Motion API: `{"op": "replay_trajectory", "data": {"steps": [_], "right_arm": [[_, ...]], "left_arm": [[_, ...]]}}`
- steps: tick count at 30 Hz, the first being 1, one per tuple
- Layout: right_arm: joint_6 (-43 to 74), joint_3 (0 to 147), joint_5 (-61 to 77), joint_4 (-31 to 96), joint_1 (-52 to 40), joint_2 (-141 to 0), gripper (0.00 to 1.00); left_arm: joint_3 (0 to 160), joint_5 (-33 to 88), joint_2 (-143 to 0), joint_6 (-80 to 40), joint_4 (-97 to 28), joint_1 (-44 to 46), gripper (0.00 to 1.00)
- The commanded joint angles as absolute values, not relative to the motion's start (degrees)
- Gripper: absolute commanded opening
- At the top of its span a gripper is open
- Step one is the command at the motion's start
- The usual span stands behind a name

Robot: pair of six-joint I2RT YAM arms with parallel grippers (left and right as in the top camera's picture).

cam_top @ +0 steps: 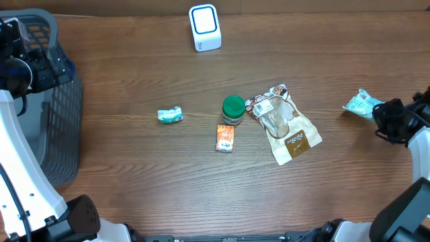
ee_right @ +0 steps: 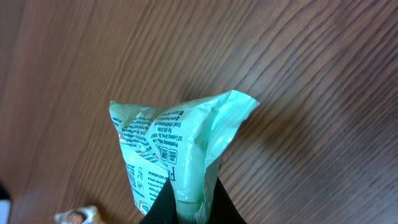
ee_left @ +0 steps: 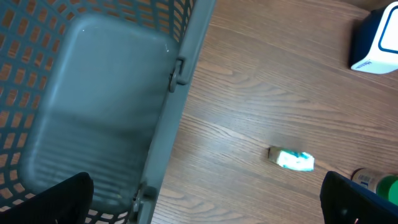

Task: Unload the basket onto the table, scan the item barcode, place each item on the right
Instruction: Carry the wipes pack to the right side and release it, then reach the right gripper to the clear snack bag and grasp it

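I see the right gripper pinched shut on the pale green packet — it sits at the right edge of the overhead frame; the scanner stands at top centre, well apart from it; my left gripper hangs with jaws wide apart over the basket — upper left of the frame.

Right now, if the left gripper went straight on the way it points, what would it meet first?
Most likely the rim of the grey basket, or the table just beside it: the open left gripper straddles that edge. Depth is unclear from this view.
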State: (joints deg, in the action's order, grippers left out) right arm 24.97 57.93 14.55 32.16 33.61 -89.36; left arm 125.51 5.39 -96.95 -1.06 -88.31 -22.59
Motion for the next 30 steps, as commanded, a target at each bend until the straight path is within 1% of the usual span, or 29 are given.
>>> {"op": "replay_trajectory", "data": {"steps": [1, 7, 8, 9, 11, 12, 13, 16, 18, 21, 24, 27, 30], "right_arm": [[25.8, 55.7, 13.0, 29.2, 33.8, -91.1, 0.04], [25.8, 54.6, 12.9, 25.5, 33.8, -95.4, 0.04], [25.8, 54.6, 12.9, 25.3, 33.8, -95.9, 0.05], [25.8, 54.6, 13.0, 25.1, 33.8, -96.4, 0.09], [25.7, 54.7, 12.9, 25.2, 33.8, -97.2, 0.21], [25.7, 54.7, 12.9, 25.4, 33.8, -97.2, 0.32], [25.7, 54.8, 13.0, 25.8, 33.8, -97.1, 0.38], [25.7, 56.4, 13.1, 27.0, 33.9, -95.9, 0.54], [25.7, 59.1, 13.1, 29.5, 33.9, -94.5, 0.68], [25.7, 64.9, 13.1, 34.5, 33.8, -92.1, 0.8], [25.5, 72.2, 13.1, 41.2, 33.4, -90.2, 0.86], [23.7, 79.7, 15.0, 48.9, 32.0, -89.7, 0.87], [17.6, 84.2, 20.2, 54.1, 28.9, -89.7, 0.87]], "left_arm": [[125.7, 5.6, -97.2, 0.0, -88.3, -22.5, 0.99], [125.7, 5.6, -97.2, 0.0, -88.2, -22.5, 1.0], [125.7, 5.6, -97.2, 0.0, -88.2, -22.5, 0.99], [125.7, 5.6, -97.2, 0.0, -88.2, -22.5, 0.99], [125.7, 5.6, -97.2, 0.0, -88.3, -22.5, 1.0], [125.7, 5.6, -97.2, 0.0, -88.2, -22.5, 0.99], [125.7, 5.6, -97.2, 0.0, -88.2, -22.5, 1.0], [125.7, 5.6, -97.2, 0.0, -88.2, -22.5, 1.0], [125.7, 5.6, -97.2, 0.0, -88.2, -22.5, 1.0], [125.7, 5.6, -97.2, 0.0, -88.2, -22.5, 1.0], [125.7, 5.6, -97.2, 0.0, -88.2, -22.5, 0.99], [125.7, 5.6, -97.2, 0.0, -88.2, -22.5, 1.0], [125.7, 5.6, -97.2, 0.0, -88.2, -22.5, 0.99]]}}
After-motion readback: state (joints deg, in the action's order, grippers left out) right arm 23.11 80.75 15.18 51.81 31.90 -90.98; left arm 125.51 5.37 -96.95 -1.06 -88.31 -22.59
